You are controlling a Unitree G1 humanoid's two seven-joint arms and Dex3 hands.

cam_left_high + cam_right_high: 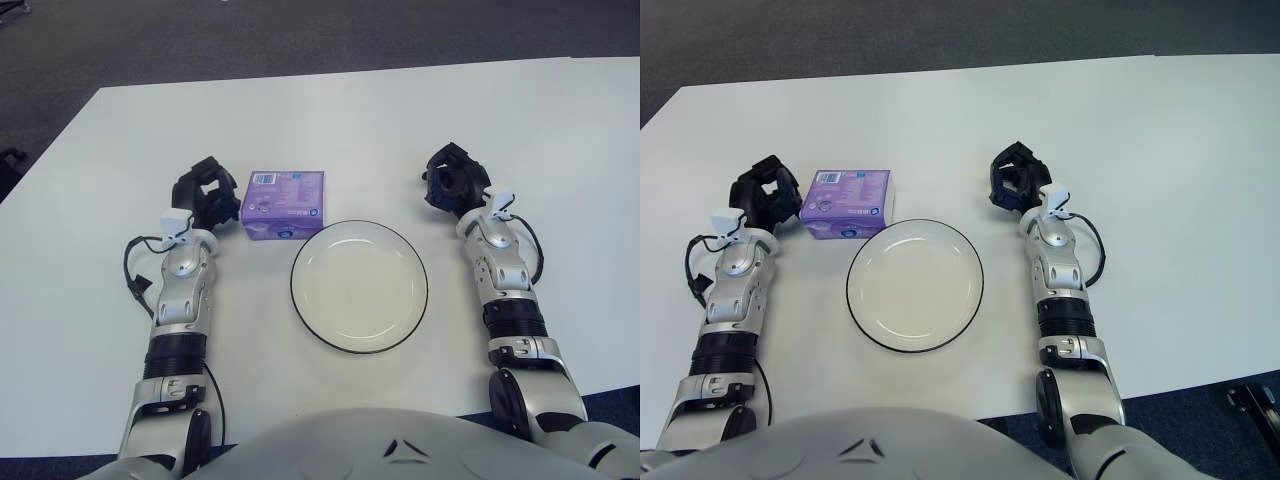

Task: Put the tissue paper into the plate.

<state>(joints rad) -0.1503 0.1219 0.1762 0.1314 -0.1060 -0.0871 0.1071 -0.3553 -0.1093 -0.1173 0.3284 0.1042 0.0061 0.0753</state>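
Observation:
A purple pack of tissue paper lies flat on the white table, just behind and left of a white plate with a dark rim. The plate holds nothing. My left hand rests on the table just left of the pack, fingers relaxed and holding nothing, with a small gap to the pack. My right hand rests to the right of the plate, behind its far edge, fingers loosely curled and holding nothing.
The white table stretches well beyond both hands to the back and sides. Dark carpet floor lies past its far edge.

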